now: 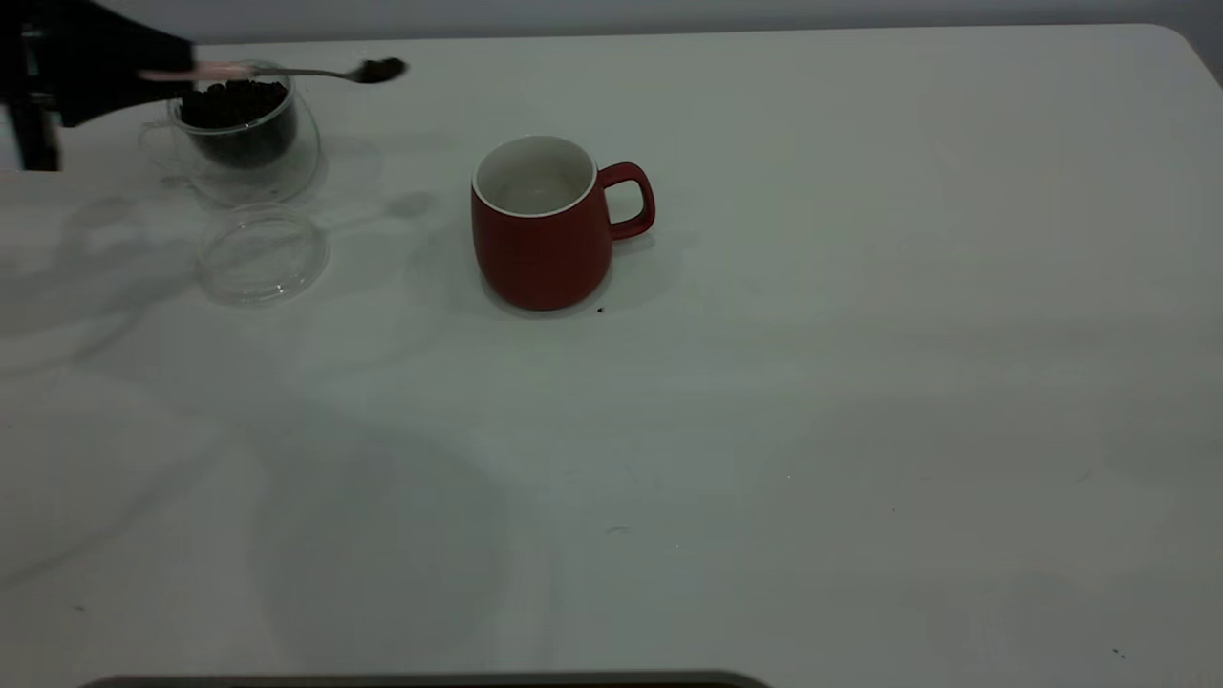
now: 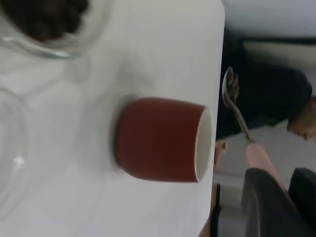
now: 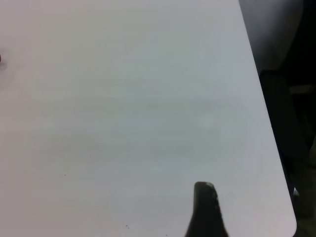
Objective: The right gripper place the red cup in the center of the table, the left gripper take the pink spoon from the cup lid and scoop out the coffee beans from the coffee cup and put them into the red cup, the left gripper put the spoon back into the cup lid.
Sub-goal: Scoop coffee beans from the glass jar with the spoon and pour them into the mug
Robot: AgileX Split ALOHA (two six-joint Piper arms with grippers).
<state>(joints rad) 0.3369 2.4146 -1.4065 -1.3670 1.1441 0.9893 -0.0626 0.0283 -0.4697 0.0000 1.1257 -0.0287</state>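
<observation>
Left tool (image 1: 177,81) grasps the pink spoon (image 1: 287,71), loaded with coffee beans (image 1: 382,69), above the coffee cup (image 1: 239,134).

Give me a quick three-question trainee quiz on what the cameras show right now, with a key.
1. True or false: the rounded dark-red ceramic mug lies tipped on its side.
2. What fills the metal bowl of the pink-handled teaspoon?
A. coffee beans
B. sugar
C. nothing
3. Fill in: the black left gripper holds the spoon by its ____ handle.

Key:
1. False, it stands upright on the white table, near the clear double-walled glass cup and the round clear glass lid.
2. A
3. pink
</observation>
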